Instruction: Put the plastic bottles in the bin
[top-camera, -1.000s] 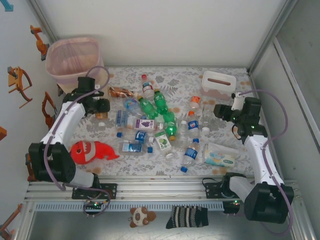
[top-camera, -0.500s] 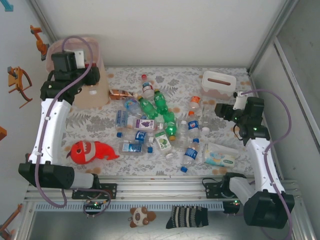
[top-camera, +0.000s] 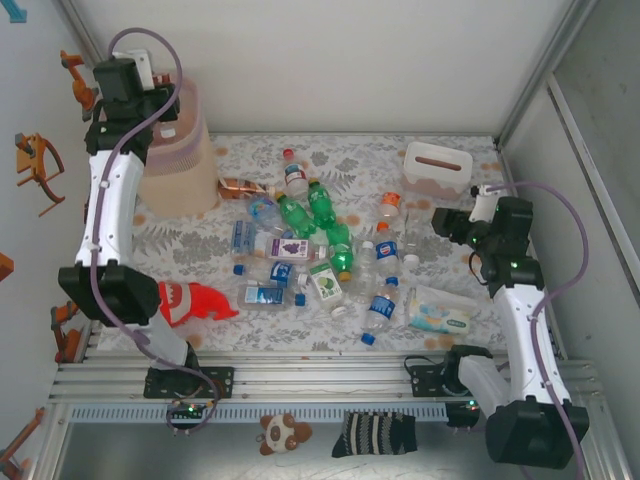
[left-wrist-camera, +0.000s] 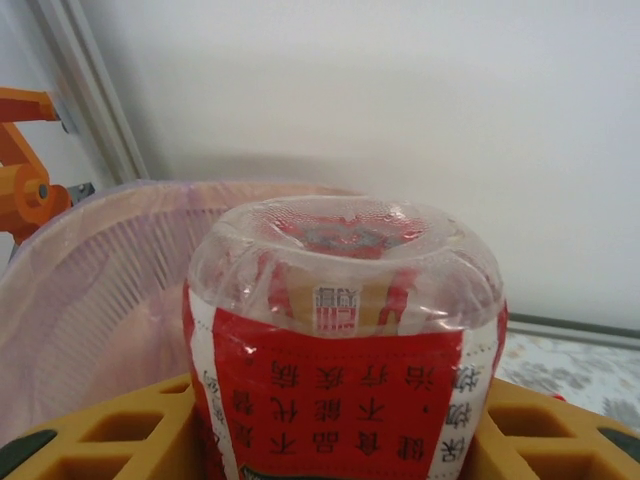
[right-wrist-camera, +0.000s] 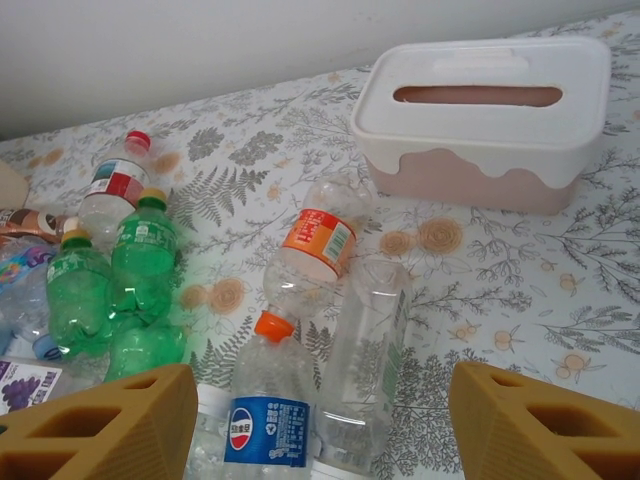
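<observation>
Left end effector (left-wrist-camera: 345, 445) risen to bin (left-wrist-camera: 80, 280), red-labelled bottle (left-wrist-camera: 345, 330) gripped

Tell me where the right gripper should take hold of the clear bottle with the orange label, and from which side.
Grip the orange-label bottle across its labelled middle, coming down from above, the right gripper turned so it straddles the round body. It lies on its side with bare tablecloth along both flanks there; its near end crowds the blue-label bottle and a clear bottle.
</observation>
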